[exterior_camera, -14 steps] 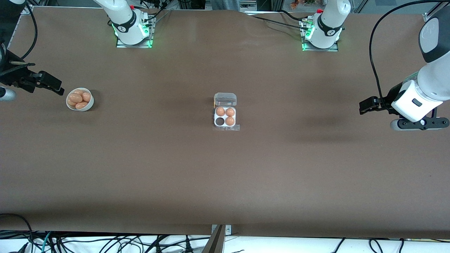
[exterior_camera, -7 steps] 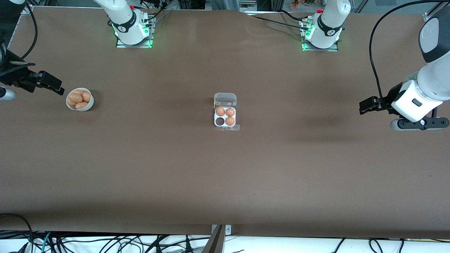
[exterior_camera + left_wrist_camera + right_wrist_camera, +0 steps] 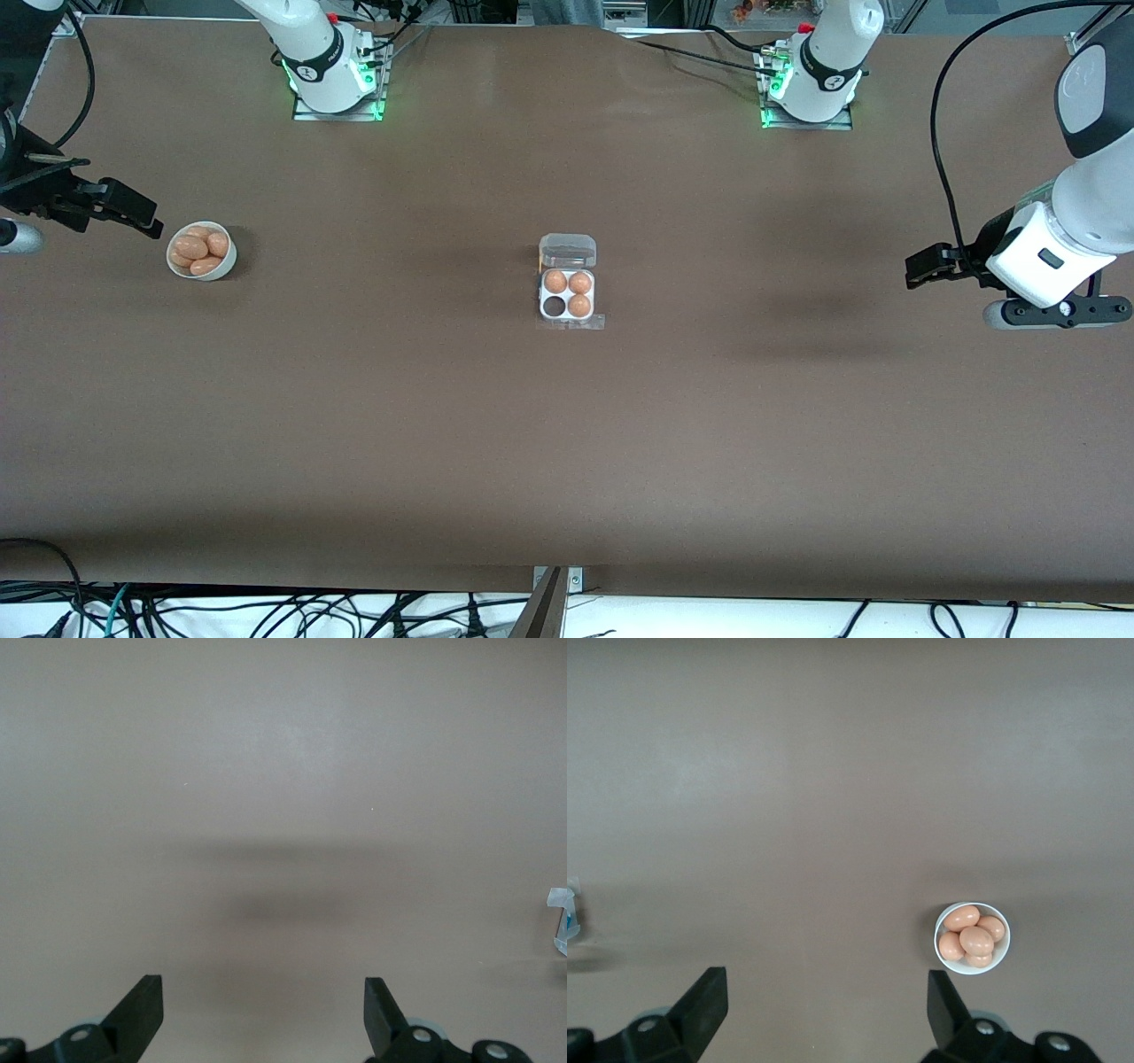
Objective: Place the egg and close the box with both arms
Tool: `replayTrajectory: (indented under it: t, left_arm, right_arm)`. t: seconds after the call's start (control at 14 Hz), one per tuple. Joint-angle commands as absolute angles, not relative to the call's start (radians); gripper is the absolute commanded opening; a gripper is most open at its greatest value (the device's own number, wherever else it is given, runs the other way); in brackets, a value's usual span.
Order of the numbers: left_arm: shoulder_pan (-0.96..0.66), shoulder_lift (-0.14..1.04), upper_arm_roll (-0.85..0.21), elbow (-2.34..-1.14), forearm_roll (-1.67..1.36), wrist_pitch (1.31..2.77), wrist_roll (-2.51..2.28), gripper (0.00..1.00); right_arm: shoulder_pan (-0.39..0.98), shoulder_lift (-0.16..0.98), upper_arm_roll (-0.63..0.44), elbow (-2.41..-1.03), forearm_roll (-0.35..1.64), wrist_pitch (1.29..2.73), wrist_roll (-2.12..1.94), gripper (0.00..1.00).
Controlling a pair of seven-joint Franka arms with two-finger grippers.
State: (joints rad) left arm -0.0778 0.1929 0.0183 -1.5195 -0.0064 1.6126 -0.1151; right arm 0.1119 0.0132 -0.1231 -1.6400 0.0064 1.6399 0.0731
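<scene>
Box point(image 3: 568, 297) lid-up, 3 eggs — both pincers apart.

1. A round white bowl point(image 3: 973, 939) sits on the brown table point(image 3: 833, 771).
2. Several tan-orange eggs point(image 3: 975, 940) lie heaped in the bowl, touching one another; five show clearly.
3. The right gripper point(image 3: 826, 999) hangs above the table with its two black fingers point(image 3: 704, 999) spread wide apart and nothing between them.
4. The bowl lies just beside one fingertip, outside the gap between the two.
5. A small pale, partly clear edge point(image 3: 571, 914) shows at the border of the view, well apart from the bowl; what it is cannot be told.
</scene>
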Motion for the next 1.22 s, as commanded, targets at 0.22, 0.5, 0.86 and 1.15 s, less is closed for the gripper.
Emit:
replayTrajectory:
  t: [0.22, 0.5, 0.86, 1.15]
  left_arm:
    - [-0.069, 0.199, 0.017, -1.502, -0.023, 1.614, -0.107, 1.00]
    - [-0.057, 0.199, 0.017, -1.500, -0.025, 1.614, -0.104, 1.00]
    - [-0.031, 0.199, 0.017, -1.500, -0.058, 1.614, -0.061, 1.00]
    - [-0.032, 0.199, 0.017, -1.500, -0.058, 1.614, -0.061, 1.00]
  right_arm:
    - [0.100, 0.078, -0.129, -1.640, 0.015, 1.540, -0.006, 1.00]
    - [0.083, 0.112, -0.211, -1.770, 0.006, 1.648, -0.099, 1.00]
    - [0.083, 0.025, -0.357, -2.127, 0.006, 2.015, -0.332, 1.00]
    - [0.083, 0.034, -0.435, -2.276, 0.014, 2.212, -0.506, 1.00]
